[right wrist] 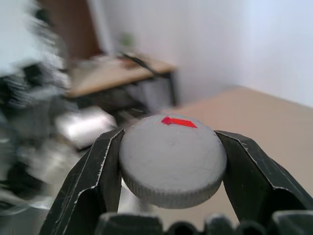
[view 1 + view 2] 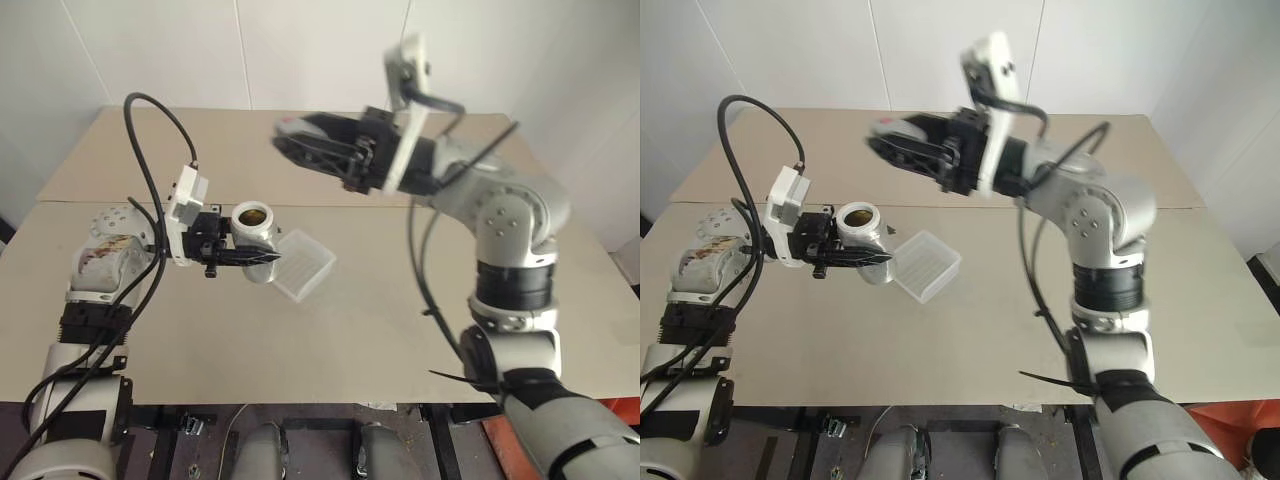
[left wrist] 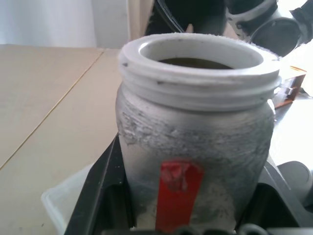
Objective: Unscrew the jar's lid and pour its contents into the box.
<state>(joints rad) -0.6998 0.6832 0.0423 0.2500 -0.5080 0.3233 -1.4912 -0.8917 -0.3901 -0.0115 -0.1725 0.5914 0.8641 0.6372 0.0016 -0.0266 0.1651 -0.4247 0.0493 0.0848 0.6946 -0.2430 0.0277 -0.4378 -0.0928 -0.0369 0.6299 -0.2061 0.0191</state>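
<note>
Head stereo overhead, wrist close-ups

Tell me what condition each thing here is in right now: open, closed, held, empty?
jar: lid off, upright, held above the table.
lid: off the jar, pinched at its rim.
contents: something brown inside the jar, not poured.
box: on the table, open, looks empty.
left gripper: shut on the jar.
right gripper: shut on the lid, raised.

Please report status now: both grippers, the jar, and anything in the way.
Left gripper shut on open jar, upright beside box. Right gripper shut on lid, lifted clear. Nothing in the way.
</note>
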